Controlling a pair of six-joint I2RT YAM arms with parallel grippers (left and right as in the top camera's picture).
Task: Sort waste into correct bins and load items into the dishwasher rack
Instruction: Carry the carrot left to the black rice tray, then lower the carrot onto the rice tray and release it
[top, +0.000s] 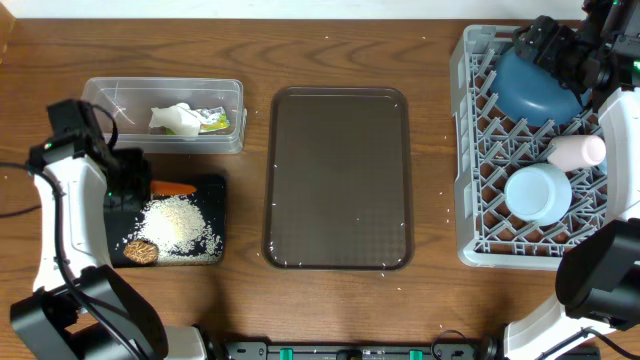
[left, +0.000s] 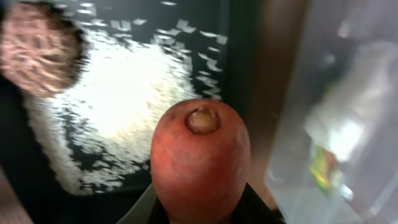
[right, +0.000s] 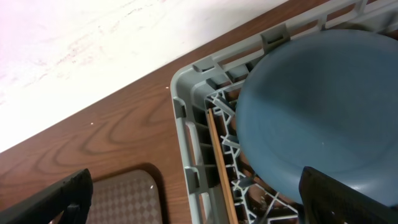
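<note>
Wood bench (top: 350, 20), waste-sorting step: my left gripper (top: 128, 186) pinches tapered orange carrot (left: 199, 155) low over back edge of shallow black rectangular tray (top: 213, 200). Next, I judge: release there. My right gripper (top: 550, 50) gapes wide over grey lattice rack (top: 465, 150).

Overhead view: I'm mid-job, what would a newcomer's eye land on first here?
The big grey rack on the right, already carrying a dark-blue plate, a pink cup and a light-blue cup. Next, on the left, the white heap of rice in the black tray, with the left gripper closed on an orange carrot at the tray's back edge.
</note>
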